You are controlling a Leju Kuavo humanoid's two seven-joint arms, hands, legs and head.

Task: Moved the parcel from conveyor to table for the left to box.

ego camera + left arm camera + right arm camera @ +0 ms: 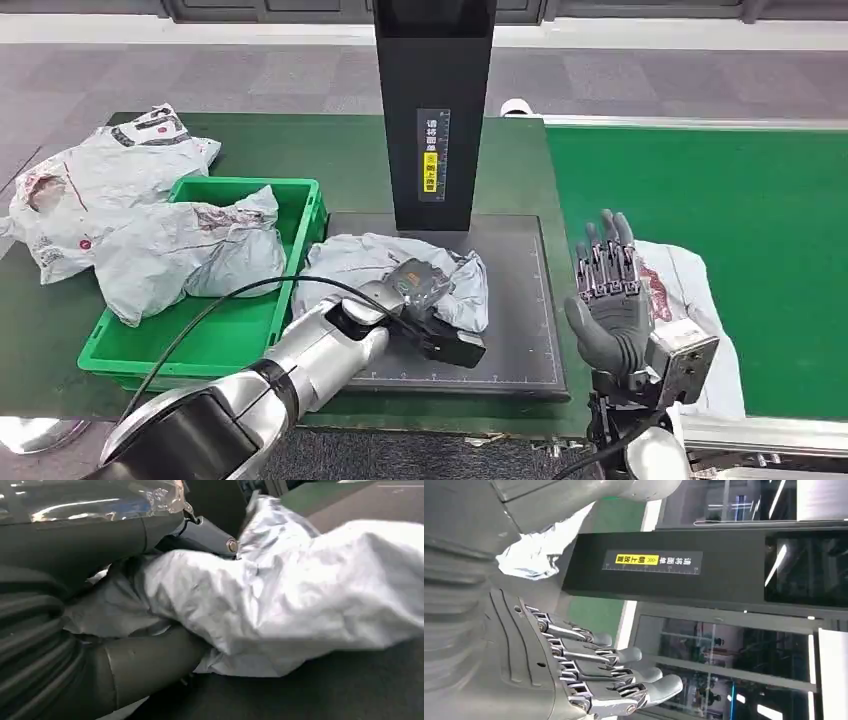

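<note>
Here the left hand (425, 300) grips the parcel (385, 262) on the dark pad, green box (300, 195) just left; right hand (607, 290) spread, idle.

Four grey poly-bag parcels in all: one on the dark scale pad (520, 300), the parcel (400, 270) under the left hand (415, 290); one in the green crate (300, 210), parcel (190, 255); one on the table far left of the crate, parcel (90, 185); one on the green conveyor (720, 200), parcel (685, 290) behind the right hand (610, 300). One crate. One scale pad. One black upright column (433, 100). Two robot hands.
</note>
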